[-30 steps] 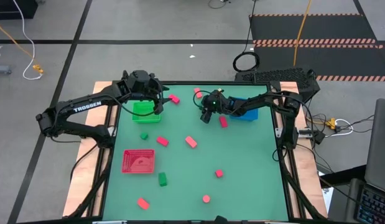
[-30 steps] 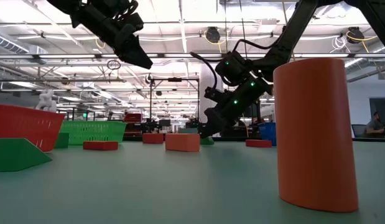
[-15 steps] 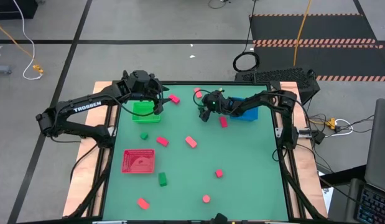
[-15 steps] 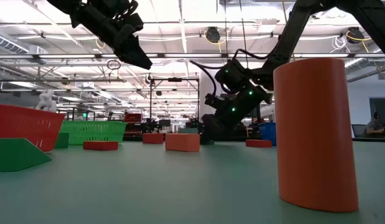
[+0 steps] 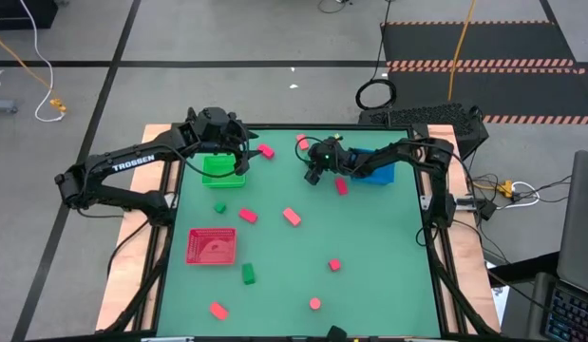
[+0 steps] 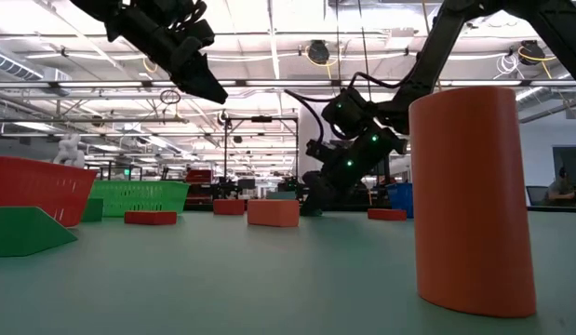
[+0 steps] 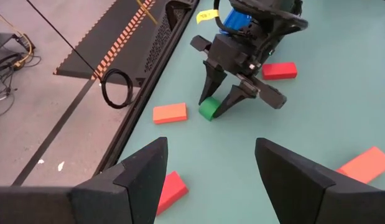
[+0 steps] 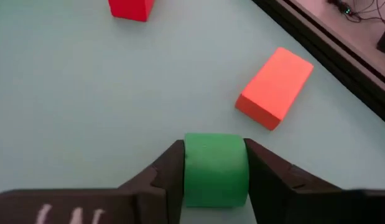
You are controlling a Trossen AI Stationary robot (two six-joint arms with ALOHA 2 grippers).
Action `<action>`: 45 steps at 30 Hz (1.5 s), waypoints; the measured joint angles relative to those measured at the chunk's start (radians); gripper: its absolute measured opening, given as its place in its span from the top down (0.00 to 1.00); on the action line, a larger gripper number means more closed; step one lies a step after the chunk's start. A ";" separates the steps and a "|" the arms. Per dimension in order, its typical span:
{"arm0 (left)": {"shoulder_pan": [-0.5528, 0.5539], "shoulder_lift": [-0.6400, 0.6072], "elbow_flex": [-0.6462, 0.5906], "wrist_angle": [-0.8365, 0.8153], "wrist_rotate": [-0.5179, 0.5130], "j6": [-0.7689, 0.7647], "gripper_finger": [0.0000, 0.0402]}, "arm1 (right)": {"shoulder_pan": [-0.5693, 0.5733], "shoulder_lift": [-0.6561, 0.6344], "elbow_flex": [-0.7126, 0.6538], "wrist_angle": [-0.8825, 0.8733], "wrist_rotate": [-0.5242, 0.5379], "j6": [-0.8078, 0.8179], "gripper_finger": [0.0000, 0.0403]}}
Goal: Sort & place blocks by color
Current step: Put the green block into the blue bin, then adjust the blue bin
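A small green block [image 8: 216, 168] lies on the green table near the middle of its far edge, and my right gripper [image 8: 214, 163] [image 5: 312, 177] is shut on it. The left wrist view also shows that gripper's two fingers on either side of the green block [image 7: 209, 109]. My left gripper [image 7: 211, 163] [image 5: 239, 152] hangs open in the air over the green tray [image 5: 222, 169] at the far left, with nothing between its fingers. Red blocks [image 5: 292, 217] and green blocks [image 5: 248, 274] lie scattered on the table. My right gripper pinches the green block between its two fingers, one on each of two opposite sides [image 8: 191, 169]. The fingers come slanting down from the table's right side. The block sits flat on the table, upright.
A red block [image 8: 274, 87] lies just beyond the held block, and another [image 5: 341, 186] beside the gripper. The blue tray [image 5: 377, 169] stands at the far right, the red tray [image 5: 211, 245] at the near left. In the low view an orange cylinder [image 6: 474, 200] stands close in front.
My right gripper has tipped down a little, bringing its fingers to the table at the green block. The block has stayed where it was.
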 joint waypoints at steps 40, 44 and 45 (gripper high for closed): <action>-0.003 0.000 0.001 0.034 0.000 -0.025 0.39 | 0.129 -0.834 -0.376 -0.751 0.497 0.656 0.38; -0.003 0.000 0.001 0.015 -0.001 -0.025 0.39 | 0.116 -0.834 -0.376 -0.748 0.497 0.650 0.25; -0.003 0.000 0.001 0.012 0.000 -0.025 0.39 | 0.112 -0.836 -0.376 -0.748 0.497 0.650 0.23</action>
